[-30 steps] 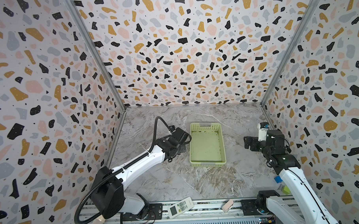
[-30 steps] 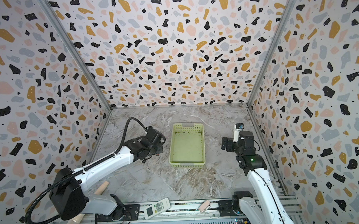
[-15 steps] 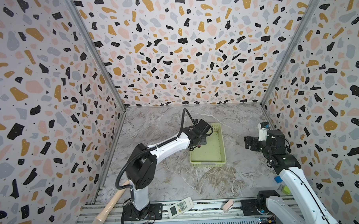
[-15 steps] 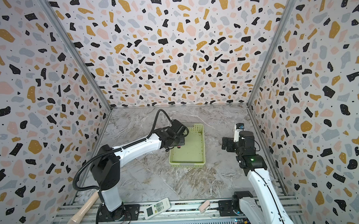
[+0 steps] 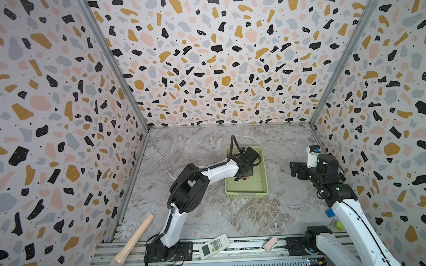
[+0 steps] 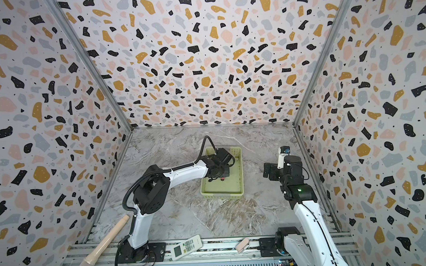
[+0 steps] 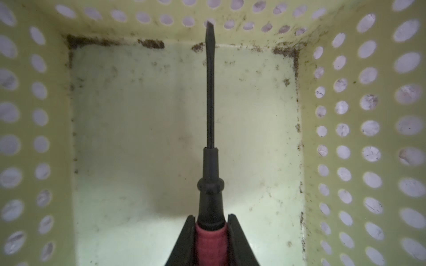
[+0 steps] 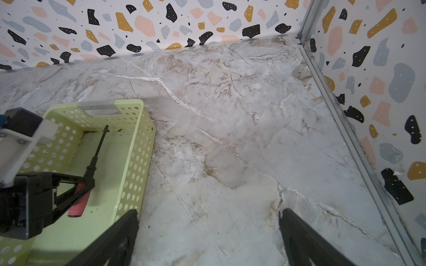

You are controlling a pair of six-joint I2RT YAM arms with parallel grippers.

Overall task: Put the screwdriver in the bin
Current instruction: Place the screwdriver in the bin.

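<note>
The left gripper (image 7: 210,222) clamps the screwdriver (image 7: 210,161) by its red handle inside the bin (image 7: 368,115), with the shaft pointing at an end wall. The right gripper (image 8: 208,213) hangs wide open over the tabletop (image 8: 230,138) beside the bin. A white remote (image 5: 214,245) and a beige stick (image 5: 131,242) lie on the front rail (image 5: 250,246), well apart from the bin.

left gripper (image 7: 211,217): jaws clamped on the red handle
screwdriver (image 7: 210,161): dark shaft runs to twelve o'clock from the jaws, flat tip before the end wall (contact unclear)
bin (image 7: 138,138): perforated walls at three and nine o'clock, grime in the corners
</note>
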